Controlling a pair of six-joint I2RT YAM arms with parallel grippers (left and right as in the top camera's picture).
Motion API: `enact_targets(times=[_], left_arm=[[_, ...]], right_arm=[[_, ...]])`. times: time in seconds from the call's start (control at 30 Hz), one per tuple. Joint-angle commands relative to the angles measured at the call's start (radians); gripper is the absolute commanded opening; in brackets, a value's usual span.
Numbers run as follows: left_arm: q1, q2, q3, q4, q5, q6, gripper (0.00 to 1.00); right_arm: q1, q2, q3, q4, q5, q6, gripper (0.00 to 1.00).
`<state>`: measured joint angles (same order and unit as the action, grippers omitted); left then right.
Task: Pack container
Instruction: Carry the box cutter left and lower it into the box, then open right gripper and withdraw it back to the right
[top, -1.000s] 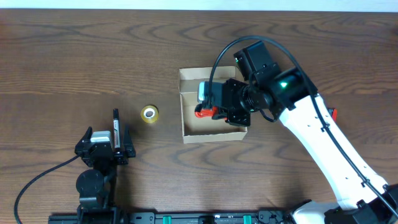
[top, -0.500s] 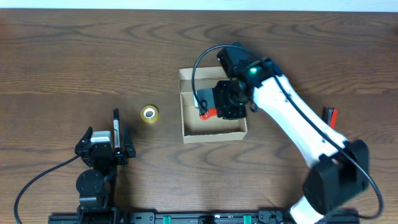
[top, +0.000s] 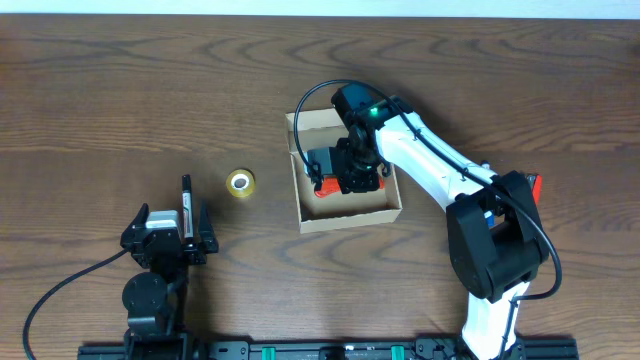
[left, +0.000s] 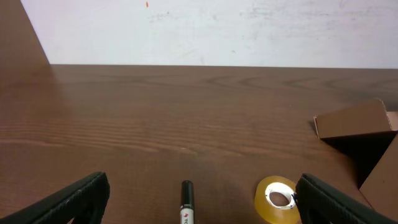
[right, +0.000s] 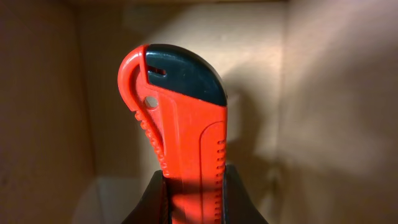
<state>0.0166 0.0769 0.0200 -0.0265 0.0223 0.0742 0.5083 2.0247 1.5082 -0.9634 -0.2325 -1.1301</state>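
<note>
The container (top: 350, 212) is an open tan cardboard box in the middle of the table; its flap also shows at the right of the left wrist view (left: 354, 121). My right gripper (top: 345, 178) reaches down into it, shut on a red utility knife (top: 322, 186) with a black tip. In the right wrist view the knife (right: 180, 124) stands between the fingers (right: 194, 199), with the box walls all around. My left gripper (top: 168, 228) rests open and empty at the lower left (left: 199, 208).
A yellow tape roll (top: 240, 182) lies left of the box, close to the left gripper's right finger (left: 278, 199). A black marker (top: 186, 205) lies between the left fingers (left: 186, 202). A small red object (top: 533, 183) lies right of the right arm.
My right gripper has moved left and deeper into the box with the knife still held. The box has shifted slightly. The left arm has not moved.
</note>
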Motion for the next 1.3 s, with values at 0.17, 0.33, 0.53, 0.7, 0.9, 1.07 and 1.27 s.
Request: enact_targets(times=[0.17, 0.33, 0.53, 0.7, 0.9, 1.07, 1.27], left_arm=[[-0.004, 0.000, -0.015, -0.049, 0.004, -0.011, 0.95], [-0.004, 0.000, -0.015, -0.048, 0.004, -0.011, 0.95], [-0.004, 0.000, -0.015, -0.048, 0.004, -0.011, 0.96], [-0.004, 0.000, -0.015, -0.049, 0.004, -0.011, 0.95], [-0.004, 0.000, -0.015, -0.049, 0.004, -0.011, 0.95], [-0.004, 0.000, -0.015, -0.049, 0.004, -0.011, 0.95], [-0.004, 0.000, -0.015, -0.049, 0.004, -0.011, 0.95]], right_arm=[[0.003, 0.003, 0.002, 0.010, -0.019, 0.083, 0.31], [0.003, -0.001, 0.002, 0.006, -0.020, 0.091, 0.42], [-0.001, -0.085, 0.023, -0.010, -0.034, 0.156, 0.41], [-0.030, -0.257, 0.076, -0.013, -0.060, 0.391, 0.62], [-0.113, -0.472, 0.101, 0.023, 0.167, 0.788, 0.56], [-0.344, -0.547, 0.138, -0.055, 0.475, 1.208, 0.94], [-0.696, -0.506, 0.147, -0.299, 0.301, 1.239, 0.84]])
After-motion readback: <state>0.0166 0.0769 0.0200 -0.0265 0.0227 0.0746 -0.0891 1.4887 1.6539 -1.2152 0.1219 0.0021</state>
